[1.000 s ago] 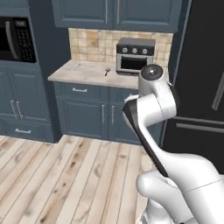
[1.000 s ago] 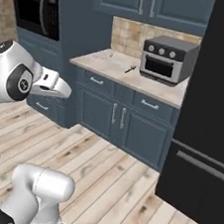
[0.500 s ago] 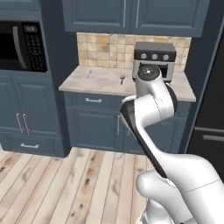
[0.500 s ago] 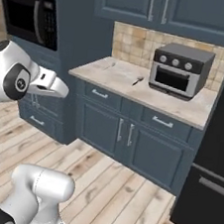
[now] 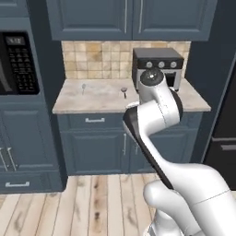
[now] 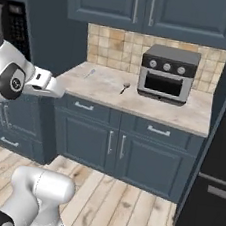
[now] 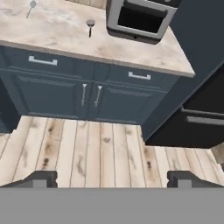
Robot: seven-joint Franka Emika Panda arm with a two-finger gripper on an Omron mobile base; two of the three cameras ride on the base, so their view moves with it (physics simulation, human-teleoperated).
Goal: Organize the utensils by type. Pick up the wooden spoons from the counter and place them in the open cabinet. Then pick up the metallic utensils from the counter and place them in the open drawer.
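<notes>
The base has driven closer and swung round, so the tabletop (image 5: 106, 99) now sits squarely ahead. The gripper (image 7: 111, 177) hangs over the wood floor (image 7: 96, 153) with its jaws spread wide and nothing between them. Well ahead of it, on the tabletop, lie the black-handled utensil (image 7: 90, 26) and, farther left, the pale spoon (image 7: 30, 7); the toaster oven (image 6: 168, 73) stands to their right.
</notes>
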